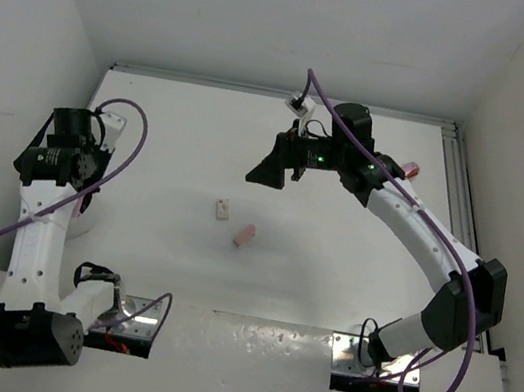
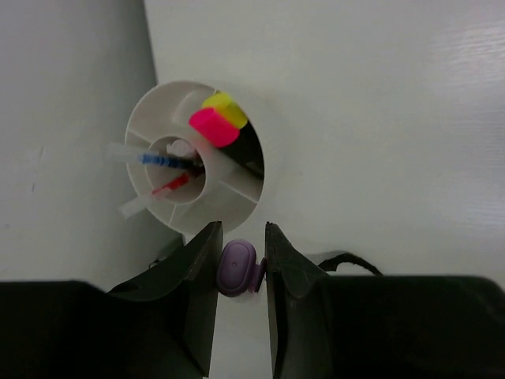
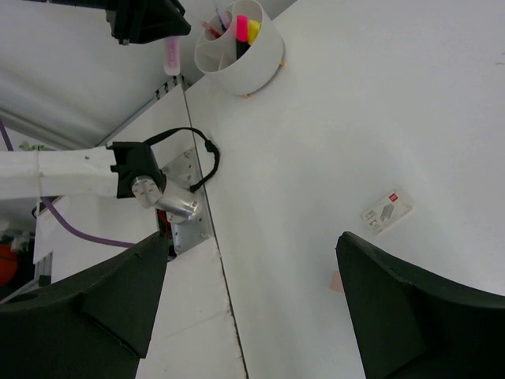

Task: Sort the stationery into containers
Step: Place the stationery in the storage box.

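My left gripper (image 2: 241, 230) is shut on a small purple stationery item (image 2: 239, 267), seen end on, just beside and above the round white tub (image 2: 142, 130). The tub holds pink-capped (image 2: 213, 126) and yellow-capped (image 2: 226, 107) highlighters and thin blue and red pens. In the right wrist view the purple item (image 3: 171, 57) hangs left of the tub (image 3: 260, 59). My right gripper (image 1: 268, 172) is open and empty, high over the table's middle. A whitish eraser (image 1: 223, 210) and a pink eraser (image 1: 245, 236) lie below it.
A small pink thing (image 1: 411, 168), possibly the pink cup, sits at the back right by the rail. In the top view the left arm hides most of the tub (image 1: 88, 218). Walls close the left, back and right. Arm base plates (image 1: 356, 355) line the near edge.
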Controlling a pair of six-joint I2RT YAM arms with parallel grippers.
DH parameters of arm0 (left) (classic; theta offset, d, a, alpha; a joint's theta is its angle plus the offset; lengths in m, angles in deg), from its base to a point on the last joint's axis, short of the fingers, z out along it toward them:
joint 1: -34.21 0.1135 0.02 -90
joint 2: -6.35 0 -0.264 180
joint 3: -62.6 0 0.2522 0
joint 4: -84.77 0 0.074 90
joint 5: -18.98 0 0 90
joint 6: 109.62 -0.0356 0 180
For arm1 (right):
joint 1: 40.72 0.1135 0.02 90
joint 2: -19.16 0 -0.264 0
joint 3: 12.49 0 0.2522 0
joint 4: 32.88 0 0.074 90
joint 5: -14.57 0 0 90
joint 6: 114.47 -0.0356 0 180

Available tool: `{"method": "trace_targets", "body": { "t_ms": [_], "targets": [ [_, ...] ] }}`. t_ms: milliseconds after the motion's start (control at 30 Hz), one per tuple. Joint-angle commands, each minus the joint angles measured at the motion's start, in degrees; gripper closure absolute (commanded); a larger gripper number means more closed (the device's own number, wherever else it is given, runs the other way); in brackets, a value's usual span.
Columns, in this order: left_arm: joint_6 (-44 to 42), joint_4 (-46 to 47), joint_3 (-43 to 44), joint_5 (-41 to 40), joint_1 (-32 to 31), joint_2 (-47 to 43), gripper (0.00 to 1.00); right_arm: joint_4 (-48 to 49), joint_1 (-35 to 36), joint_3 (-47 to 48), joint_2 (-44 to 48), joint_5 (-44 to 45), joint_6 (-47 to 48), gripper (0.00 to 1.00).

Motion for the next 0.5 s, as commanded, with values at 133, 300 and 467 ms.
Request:
{"method": "trace_targets", "body": {
  "t_ms": [133,300,467],
  "targets": [
    [-5.37,9.84,-8.83,-3.19,4.04,-5.15,1.00,0.11,-0.28,0.45,0.82,-1.00,0.29,0.14],
    [-8.63,15.03,-12.71,0.34,5.37,-7.01,1.00,-1.04,-0.37,0.89,0.82,-0.65,0.47,0.14],
    [-12.84,18.37,-15.35,3.93,6.77,-7.71,1.00,-1.30,-0.37,0.63,0.65,-0.38,-0.05,0.14]
  ]
}}
